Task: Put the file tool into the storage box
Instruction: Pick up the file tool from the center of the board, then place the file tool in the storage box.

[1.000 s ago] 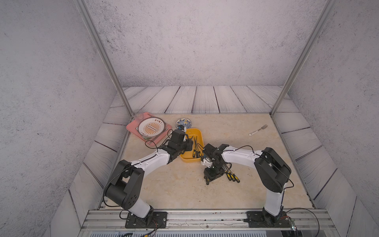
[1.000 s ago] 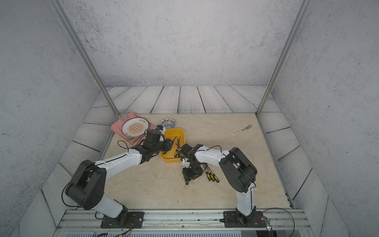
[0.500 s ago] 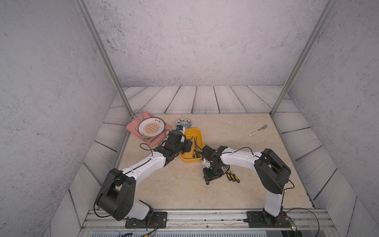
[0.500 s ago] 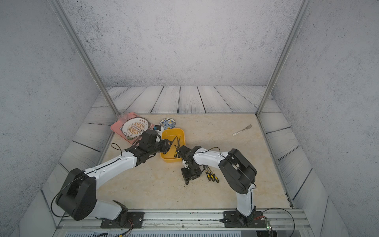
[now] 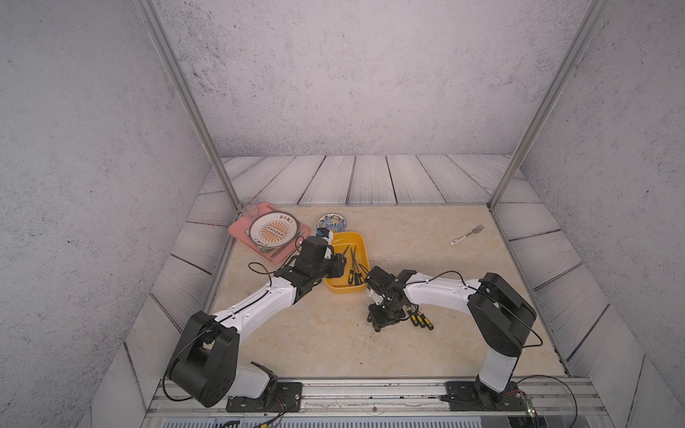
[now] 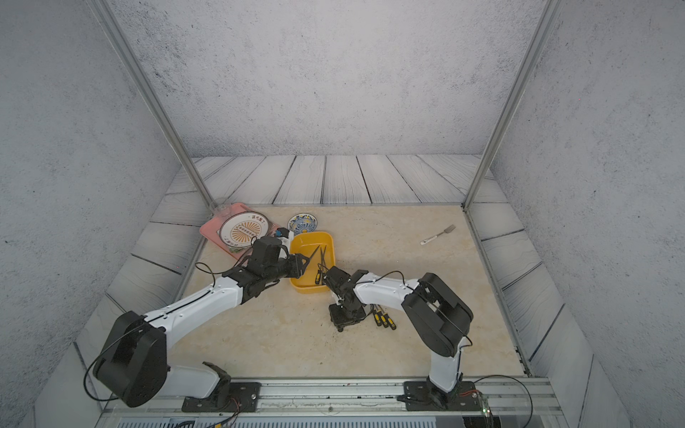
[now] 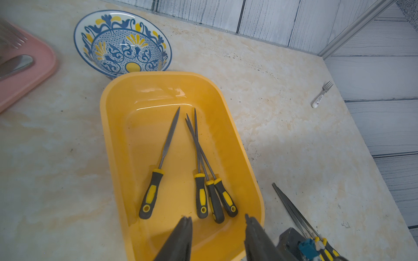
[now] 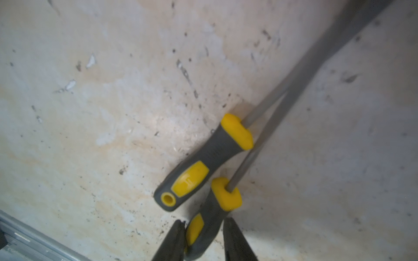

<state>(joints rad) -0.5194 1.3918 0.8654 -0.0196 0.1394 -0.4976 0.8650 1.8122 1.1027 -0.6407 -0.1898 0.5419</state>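
The storage box (image 5: 346,289) is a yellow tub at the table's middle left, seen in both top views, its rim (image 7: 108,135) close under the left wrist camera. Several black-and-yellow file tools (image 7: 151,194) lie inside it. My left gripper (image 7: 218,220) hovers open over the box's near end, with nothing between its fingers. More file tools (image 5: 420,320) lie on the table right of the box. My right gripper (image 8: 204,222) points down at them, closing around one file tool's handle (image 8: 217,203). Another file tool (image 8: 203,167) lies beside it.
A pink tray (image 5: 241,231) carrying a patterned plate (image 5: 273,229) sits at the back left. A blue-patterned bowl (image 5: 331,223) stands just behind the box. A small fork (image 5: 467,235) lies at the back right. Walls and metal posts enclose the table.
My right gripper's jaws have closed in on the file handle as the arm shifted slightly. The left arm has swung, drawing its gripper slightly back toward the box's near left edge.
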